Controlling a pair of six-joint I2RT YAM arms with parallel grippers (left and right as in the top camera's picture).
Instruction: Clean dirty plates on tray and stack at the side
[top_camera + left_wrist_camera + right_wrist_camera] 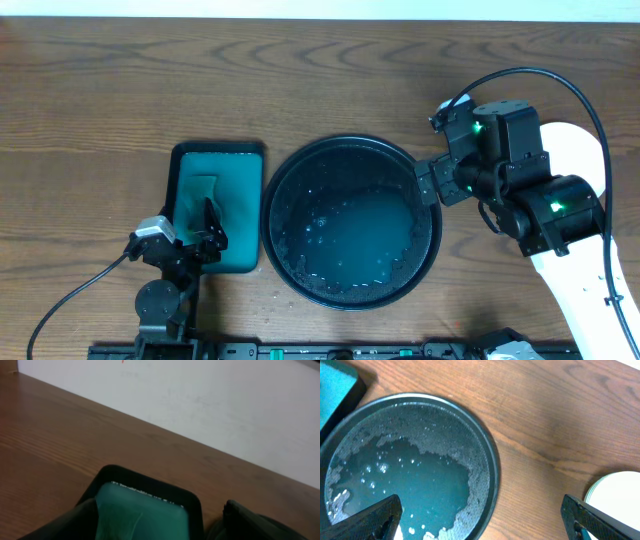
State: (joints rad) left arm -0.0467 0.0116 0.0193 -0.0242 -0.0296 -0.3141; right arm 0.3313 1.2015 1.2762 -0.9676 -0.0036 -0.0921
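Above the table, overhead view: black tray [350, 141] sat mid-table, holding only a film of teal, bubbly water and no plates. Plates [578, 138] showed as a white disc on the bare wood to the right of the tray, mostly hidden under the right arm. I judged them set there as the cleaned stack, kept clear of the wet, with the task at or near its end. Right gripper [432, 186] hung at the tray's right rim, jaws spread wide and holding nothing. Left of the black tray lay a teal rectangular tray [235, 175], with the left gripper [210, 232] over it, also wide and empty, and on the move. Left wrist view: rounded far corner of the teal rectangular tray between two dark fingers set well apart, nothing gripped; bare wood and a pale wall beyond. Right wrist view: fingers at the bottom corners, far apart; froth ringed the water in the black tray, and a white plate edge lay on the wood to its right.
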